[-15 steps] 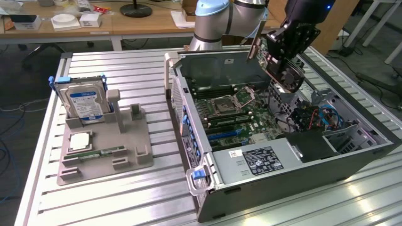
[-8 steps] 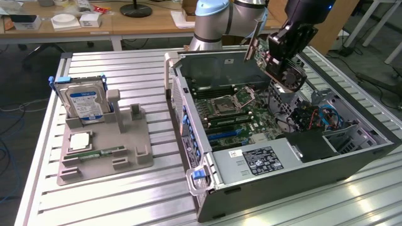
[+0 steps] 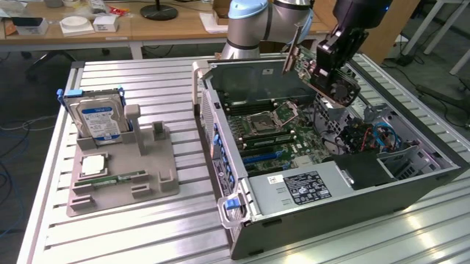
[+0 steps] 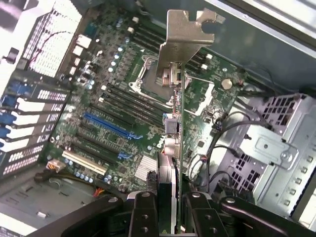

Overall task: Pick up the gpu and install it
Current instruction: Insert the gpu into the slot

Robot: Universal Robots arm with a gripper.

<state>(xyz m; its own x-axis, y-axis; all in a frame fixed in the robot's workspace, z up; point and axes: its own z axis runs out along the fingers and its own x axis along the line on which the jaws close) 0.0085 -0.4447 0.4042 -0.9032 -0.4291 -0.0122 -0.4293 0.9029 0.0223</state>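
Pincer point(image 4: 168, 211) clamped on gpu point(image 3: 339, 82), held over open PC case point(image 3: 411, 187) mobo point(image 4: 113, 98); PSU label point(image 3: 302, 187) text unreadable.

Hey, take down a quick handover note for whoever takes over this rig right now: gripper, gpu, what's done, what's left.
The gripper is shut on the gpu, clamping one edge of it.
The gpu hangs in the air over the open computer case, above the motherboard.
Done: the card is picked up and is over the case.
Left: it is not seated yet; the blue slot is empty.
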